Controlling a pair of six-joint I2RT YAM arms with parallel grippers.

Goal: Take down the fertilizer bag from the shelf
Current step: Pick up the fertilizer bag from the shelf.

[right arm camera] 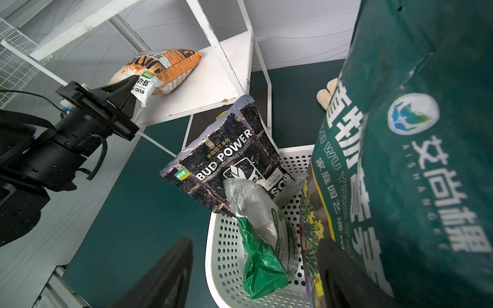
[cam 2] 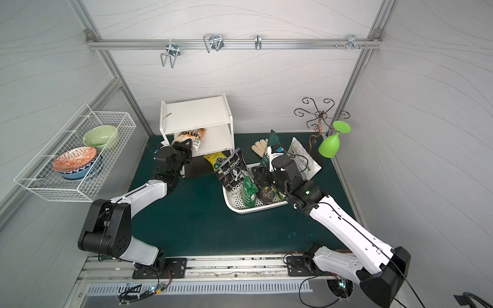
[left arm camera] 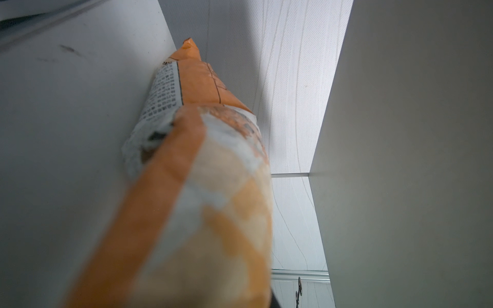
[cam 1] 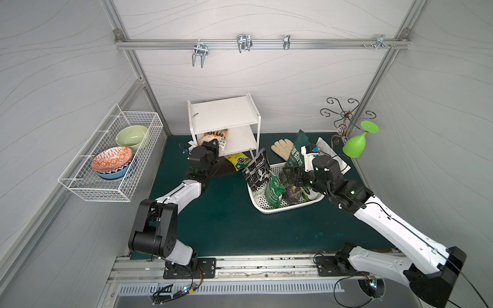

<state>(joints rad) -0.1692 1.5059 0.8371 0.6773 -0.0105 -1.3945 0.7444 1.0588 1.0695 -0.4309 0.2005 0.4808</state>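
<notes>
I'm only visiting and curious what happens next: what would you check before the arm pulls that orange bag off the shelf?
1. Hold: left gripper shut on the orange bag by its end: ok.
2. Bag off the shelf: not ok, it lies on the lower board.
3. Shelf front unblocked: ok.
4. Other arm: right gripper open, apart, above the white basket: ok.
5. Hold strong enough: cannot tell.
</notes>
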